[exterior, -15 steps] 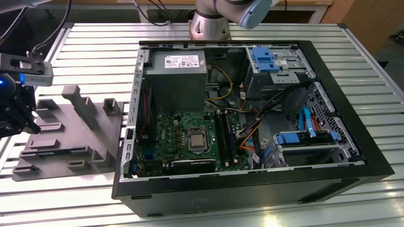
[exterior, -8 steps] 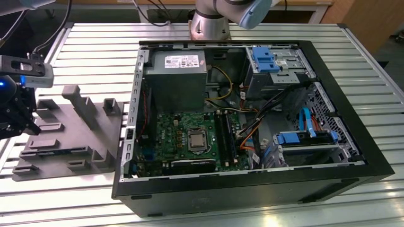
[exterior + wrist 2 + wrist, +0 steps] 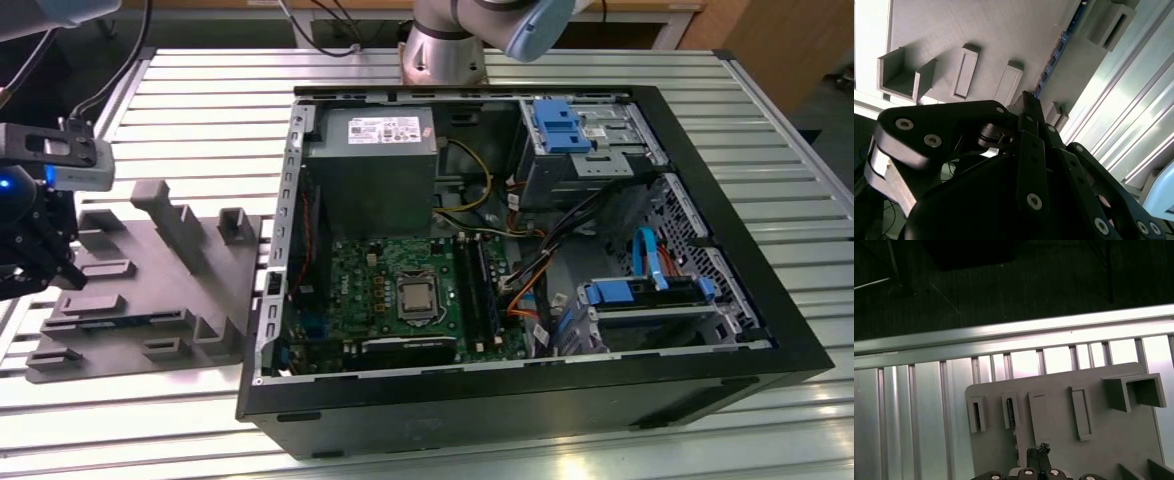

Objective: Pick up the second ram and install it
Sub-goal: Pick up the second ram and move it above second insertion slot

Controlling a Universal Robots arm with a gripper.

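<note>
Black gripper (image 3: 1029, 102) links loom closest, tips pinched together on nothing, hovering over the grey holder (image 3: 1004, 30) on the desk (image 3: 174, 100). The second ram (image 3: 1052, 60) sits on edge in the holder's slot, just beside the tips, untouched. By my reading the pick-up is only at its approach. Grasping would need the gripper spread and squared across the stick's thin edge.

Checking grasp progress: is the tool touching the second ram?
Cannot tell. In the second wrist view the tool overlaps one end of the second ram, so neither contact nor gap shows plainly.
</note>
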